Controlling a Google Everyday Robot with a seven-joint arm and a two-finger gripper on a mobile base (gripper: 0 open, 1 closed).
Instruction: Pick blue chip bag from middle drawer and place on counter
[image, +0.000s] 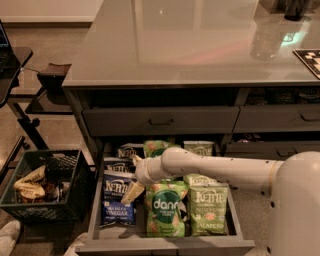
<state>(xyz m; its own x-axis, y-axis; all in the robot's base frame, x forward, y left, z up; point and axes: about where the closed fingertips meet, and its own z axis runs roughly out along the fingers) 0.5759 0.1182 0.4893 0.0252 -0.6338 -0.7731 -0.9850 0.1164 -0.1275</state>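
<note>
Camera view, high angle over cabinet. Counter (190, 45) glossy grey, wide, across top of frame; checkered board (310, 59) at its R edge. Below, shallow drawer front (161, 121) w/ dark bar handle, closed. Middle drawer (165, 245) pulled out, packed w/ snack bags.

Blue chip bag (116, 202) flat in L column of drawer, nearest the front, "VINEGAR" readable at its lower end. Two more dark Kettle bags (116, 167) behind it, toward the back. Green Dang bag (166, 212) just R of it, centre front. Light green jalapeno bag (207, 210) R of that. More green bags at back, partly hidden by arm.

Arm (220, 167) white, reaching in from R across drawer, over the green bags. Gripper (131, 192) at arm's L end, down inside drawer, over R edge of blue chip bag, by the seam btw it and Dang bag. Grip state: open, holding nothing. Contact w/ bag: unclear. Bag lying in drawer, not yet on counter.

Black crate (45, 210) on floor L of cabinet, snack packs inside.
</note>
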